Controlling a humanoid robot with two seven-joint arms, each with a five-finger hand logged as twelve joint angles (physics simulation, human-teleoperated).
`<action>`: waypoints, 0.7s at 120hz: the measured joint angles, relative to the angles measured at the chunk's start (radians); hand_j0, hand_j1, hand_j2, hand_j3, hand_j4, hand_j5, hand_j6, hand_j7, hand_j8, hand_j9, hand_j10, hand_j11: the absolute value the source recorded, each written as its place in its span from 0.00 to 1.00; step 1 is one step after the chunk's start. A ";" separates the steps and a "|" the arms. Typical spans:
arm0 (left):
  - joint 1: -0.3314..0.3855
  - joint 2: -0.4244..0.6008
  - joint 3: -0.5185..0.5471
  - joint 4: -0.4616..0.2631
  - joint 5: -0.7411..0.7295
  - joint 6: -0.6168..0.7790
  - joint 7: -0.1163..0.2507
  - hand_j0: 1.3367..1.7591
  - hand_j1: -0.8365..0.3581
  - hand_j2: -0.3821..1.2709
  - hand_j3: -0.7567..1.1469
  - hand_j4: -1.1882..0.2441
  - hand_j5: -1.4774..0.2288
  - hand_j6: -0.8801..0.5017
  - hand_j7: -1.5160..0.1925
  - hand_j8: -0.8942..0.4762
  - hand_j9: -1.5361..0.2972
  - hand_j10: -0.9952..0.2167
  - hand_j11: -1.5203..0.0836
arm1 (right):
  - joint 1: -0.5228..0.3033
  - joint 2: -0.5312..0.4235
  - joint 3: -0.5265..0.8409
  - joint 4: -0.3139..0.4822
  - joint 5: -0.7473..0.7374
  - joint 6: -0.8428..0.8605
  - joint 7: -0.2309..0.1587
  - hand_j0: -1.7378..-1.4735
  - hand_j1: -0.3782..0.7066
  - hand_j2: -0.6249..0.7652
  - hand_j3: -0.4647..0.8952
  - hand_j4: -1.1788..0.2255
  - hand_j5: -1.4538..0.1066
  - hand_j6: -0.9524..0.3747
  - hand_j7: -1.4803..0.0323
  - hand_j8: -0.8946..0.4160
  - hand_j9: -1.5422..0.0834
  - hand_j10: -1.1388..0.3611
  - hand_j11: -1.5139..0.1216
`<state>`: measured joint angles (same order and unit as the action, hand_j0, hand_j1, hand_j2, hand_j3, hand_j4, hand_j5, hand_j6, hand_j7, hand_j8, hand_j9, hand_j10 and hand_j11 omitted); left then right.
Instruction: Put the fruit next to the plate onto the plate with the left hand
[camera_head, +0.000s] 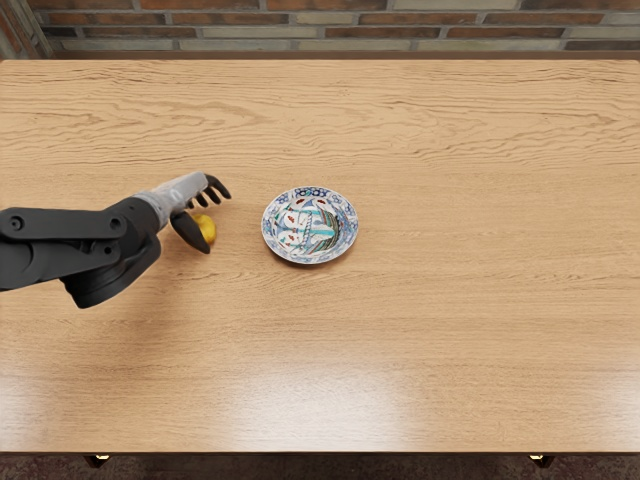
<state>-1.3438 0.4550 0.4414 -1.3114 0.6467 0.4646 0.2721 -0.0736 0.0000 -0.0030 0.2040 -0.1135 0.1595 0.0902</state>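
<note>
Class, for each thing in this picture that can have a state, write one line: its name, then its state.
left hand: open, fingers spread above the fruit, thumb in front of it, no grasp closed.
yellow fruit: lying on the table beside the plate, partly hidden by the thumb.
plate: flat on the table, right way up, no fruit on it.

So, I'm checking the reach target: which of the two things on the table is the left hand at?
The small yellow fruit, partly hidden behind the left hand; the patterned plate lies apart, to its right.
</note>
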 joint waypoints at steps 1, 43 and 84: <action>0.000 0.000 0.000 0.000 0.000 0.000 0.000 0.76 0.61 0.28 0.40 0.56 0.57 0.36 0.59 0.37 0.56 0.50 0.64 | 0.000 0.000 0.000 0.000 0.000 0.000 0.000 0.30 0.04 0.45 0.34 0.83 0.92 0.71 0.97 0.67 0.94 0.75 0.91; 0.008 0.002 0.000 0.000 -0.002 -0.001 0.001 0.76 0.49 0.32 0.40 0.47 0.47 0.26 0.49 0.29 0.47 0.40 0.53 | 0.000 0.000 0.000 0.000 0.000 0.000 0.000 0.30 0.04 0.45 0.34 0.83 0.92 0.71 0.97 0.67 0.94 0.75 0.91; 0.001 0.006 0.004 -0.002 -0.003 -0.004 0.001 0.75 0.46 0.40 0.40 0.40 0.38 0.21 0.40 0.33 0.38 0.40 0.43 | 0.000 0.000 0.000 0.000 0.000 0.000 0.000 0.30 0.04 0.45 0.34 0.83 0.92 0.71 0.96 0.67 0.94 0.75 0.91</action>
<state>-1.3429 0.4605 0.4459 -1.3130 0.6434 0.4605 0.2727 -0.0736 0.0000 -0.0030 0.2040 -0.1135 0.1595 0.0900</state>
